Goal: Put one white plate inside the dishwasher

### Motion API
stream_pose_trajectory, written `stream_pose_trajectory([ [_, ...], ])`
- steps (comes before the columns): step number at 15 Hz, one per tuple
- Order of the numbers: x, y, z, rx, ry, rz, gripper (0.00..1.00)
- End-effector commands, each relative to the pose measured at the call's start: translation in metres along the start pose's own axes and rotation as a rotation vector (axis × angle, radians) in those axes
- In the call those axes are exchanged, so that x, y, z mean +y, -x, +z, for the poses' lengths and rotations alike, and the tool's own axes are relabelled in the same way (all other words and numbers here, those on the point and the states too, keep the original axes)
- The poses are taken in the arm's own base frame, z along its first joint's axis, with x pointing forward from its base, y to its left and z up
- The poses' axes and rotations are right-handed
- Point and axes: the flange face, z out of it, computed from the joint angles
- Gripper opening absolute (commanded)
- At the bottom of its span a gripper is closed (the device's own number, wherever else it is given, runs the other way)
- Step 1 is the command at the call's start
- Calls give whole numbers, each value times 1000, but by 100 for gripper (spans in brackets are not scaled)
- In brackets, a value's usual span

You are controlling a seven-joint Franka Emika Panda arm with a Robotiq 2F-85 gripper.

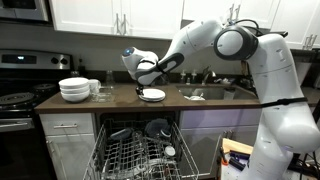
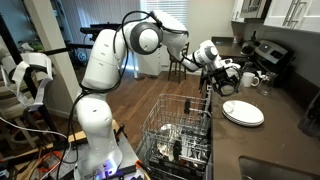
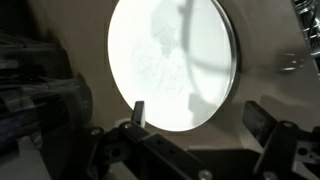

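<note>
The white plate [image 1: 152, 94] lies flat on the dark counter above the dishwasher; it also shows in an exterior view [image 2: 243, 112] and fills the upper wrist view [image 3: 175, 60]. My gripper [image 1: 147, 76] hovers just above and beside the plate, seen too in an exterior view [image 2: 225, 80]. In the wrist view the gripper [image 3: 200, 118] is open and empty, with one finger at the plate's near edge and the other off to its side. The dishwasher [image 1: 140, 155] stands open below the counter with its grey wire racks [image 2: 185, 130] pulled out and some dishes inside.
A stack of white bowls [image 1: 74, 89] and mugs [image 1: 97, 87] sit on the counter beside the black stove [image 1: 15, 100]. A sink [image 1: 205, 93] lies on the plate's other side. Mugs [image 2: 250, 78] stand near the stove [image 2: 265, 55].
</note>
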Motion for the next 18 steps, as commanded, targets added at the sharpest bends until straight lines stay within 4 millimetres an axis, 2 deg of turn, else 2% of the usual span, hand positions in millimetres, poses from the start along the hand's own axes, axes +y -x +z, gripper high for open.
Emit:
stream_pose_trajectory([
  [1,-5,-21,8,21,94,59,100],
  [8,-28,-48,17,5,159,104,100],
  [18,-33,-47,33,-149,215,154,100],
])
